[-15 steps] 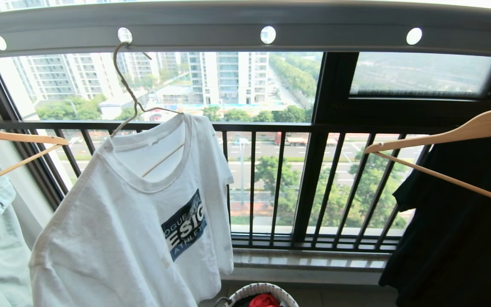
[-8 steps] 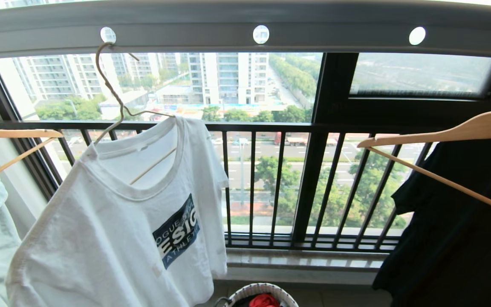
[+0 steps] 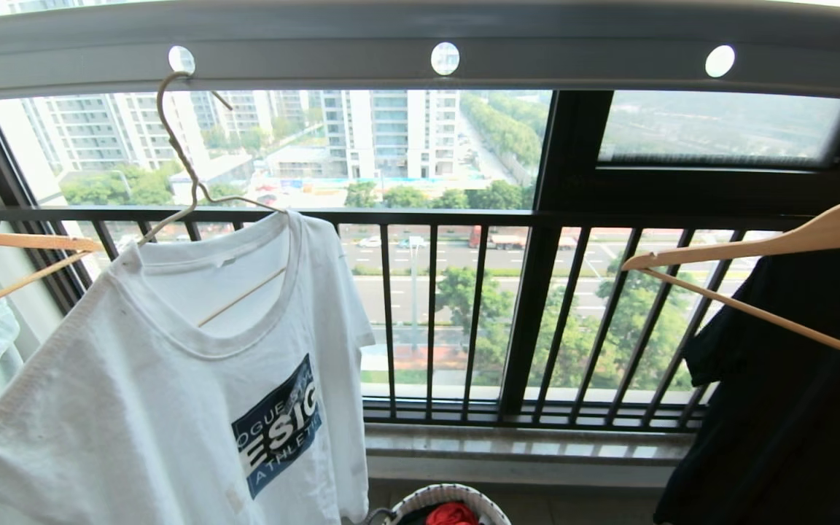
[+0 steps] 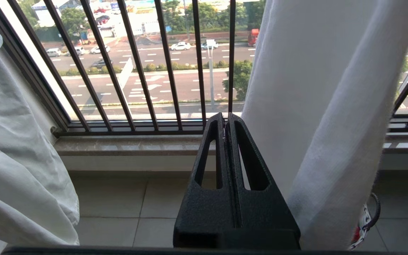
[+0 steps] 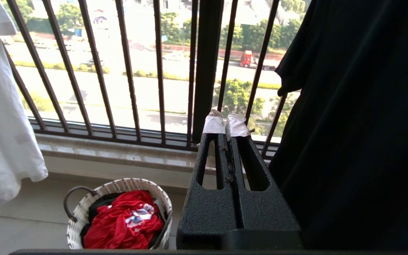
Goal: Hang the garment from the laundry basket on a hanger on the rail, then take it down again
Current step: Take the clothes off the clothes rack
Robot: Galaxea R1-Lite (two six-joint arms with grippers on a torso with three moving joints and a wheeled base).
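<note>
My view has barely shifted. The shirt [image 3: 172, 386] hangs on its hanger [image 3: 179, 157] from the rail [image 3: 573, 44]; left gripper [image 4: 226, 118] and right gripper [image 5: 225, 124] are closed, empty. Takedown comes next.

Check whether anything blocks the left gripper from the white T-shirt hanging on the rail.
Nothing visible does. The left gripper, shut, sits low beside the white T-shirt, open air between them. The shirt hangs on the wire hanger hooked in the rail.
</note>
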